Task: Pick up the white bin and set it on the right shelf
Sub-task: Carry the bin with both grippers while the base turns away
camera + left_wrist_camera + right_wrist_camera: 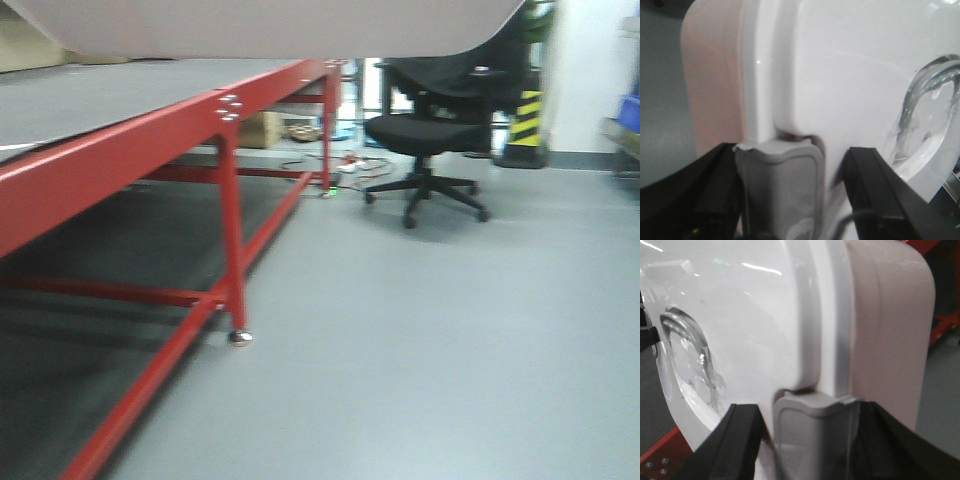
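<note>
The white bin (270, 25) hangs in the air, and its pale underside fills the top of the front view. In the left wrist view my left gripper (792, 152) is shut on the white bin (840, 75), its black fingers either side of a grey latch (780, 185) at the lid's edge. My right gripper (807, 410) grips the white bin (765, 315) the same way, astride the grey latch (810, 435) at the other end. The lid's moulded handle (930, 100) shows between the two. A pale rail (620, 135) at the far right edge is part of a shelf.
A red metal frame (230, 110) with a grey top runs along the left, its foot (240, 338) on the floor. A black office chair (430, 130) stands ahead. Beyond are a yellow-black striped post (527, 115), a cardboard box (262, 128) and floor cables (350, 165).
</note>
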